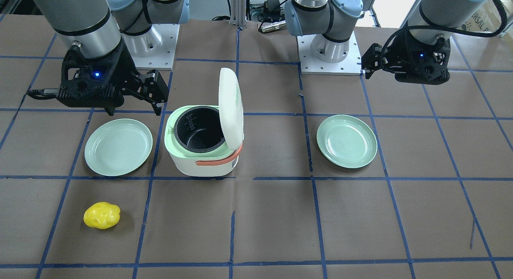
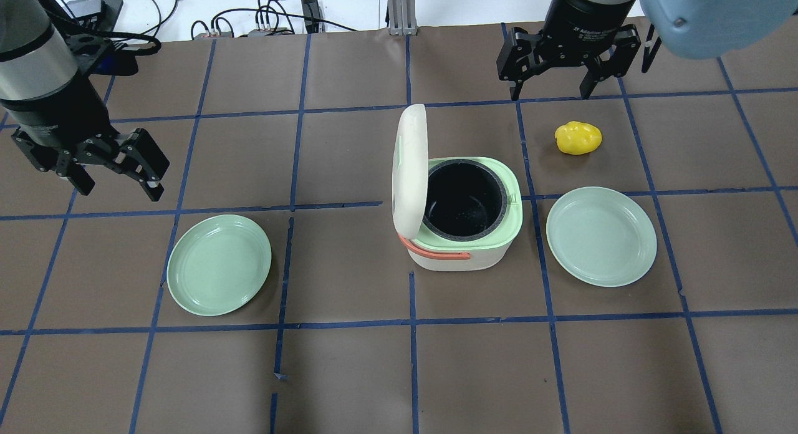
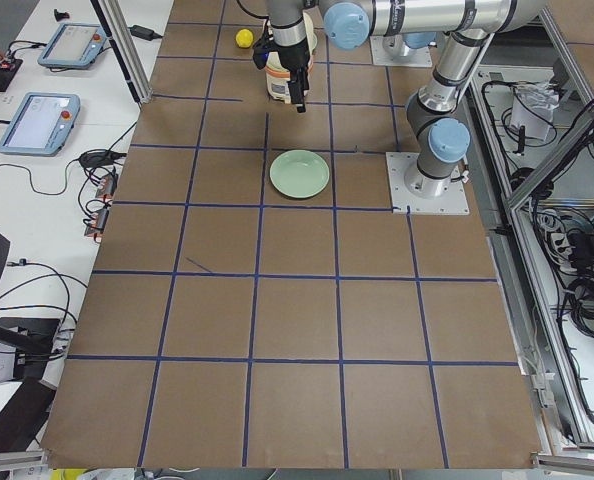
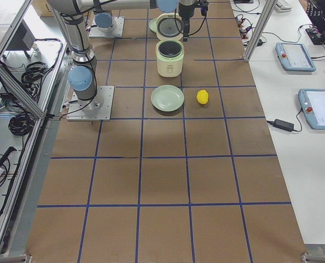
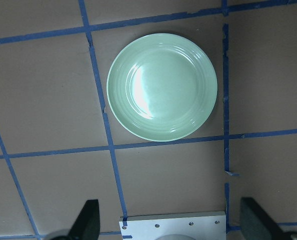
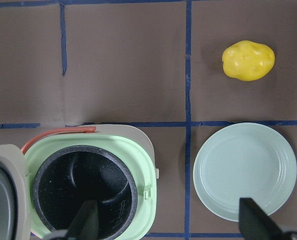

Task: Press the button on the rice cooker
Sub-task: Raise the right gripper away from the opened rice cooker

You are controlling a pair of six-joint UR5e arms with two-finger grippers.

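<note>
Presently, right wrist view: right claw released, its prongs spread wide, nothing gripped. Rice cooker sits below it. Lid stands swung up and the dark inner pot is exposed, so I judge the press already done and the latch let go. Button: small pale mint pad, rounded rectangle, in the green rim on the side facing the plate. It matches the rim's colour and is easy to miss. Yellow lumpy object lies apart on the surface.

Left wrist view: left claw released, empty, high over a second plate.

Front-facing view: right claw raised beside the cooker's button side, touching nothing. Probably held clear of the lid's swing.

Overhead view: cooker mid-surface between both plates. Left claw well apart from it, likely not needed.
</note>
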